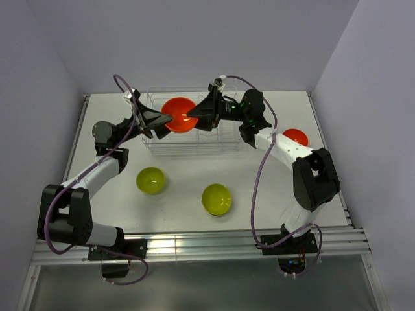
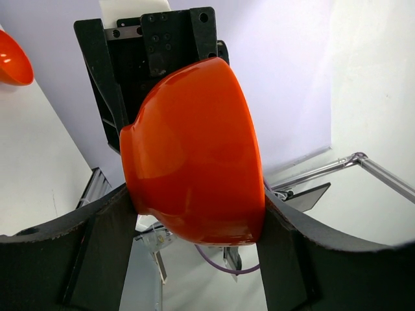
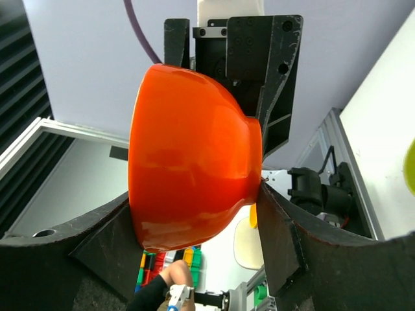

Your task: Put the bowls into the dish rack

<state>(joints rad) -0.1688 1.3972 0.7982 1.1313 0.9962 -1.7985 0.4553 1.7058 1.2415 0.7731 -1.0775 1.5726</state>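
Walls hem the white table [image 1: 181, 214] on the left, back and right; its near edge ends at a metal rail where both arm bases are bolted. The left pincer [image 1: 167, 119] reaches from the left over the dish rack [image 1: 194, 148], which stands at the back middle of the table. Its jaws are opening around the held orange bowl [image 1: 178, 111], and the left wrist view shows one finger [image 2: 97, 227] against the foot and the other at the rim. Open table lies in front of the rack, where the left lime-green bowl [image 1: 150, 179] and the right lime-green bowl [image 1: 216, 198] sit upright, well apart. The right pincer [image 1: 191, 115] meets the same bowl from the right and is clamped on it. The bowl sits between the two over the rack with its mouth toward the top camera; whether it touches the wires I cannot tell. The second orange bowl [image 1: 296, 136] rests near the right edge, just beside the right arm.
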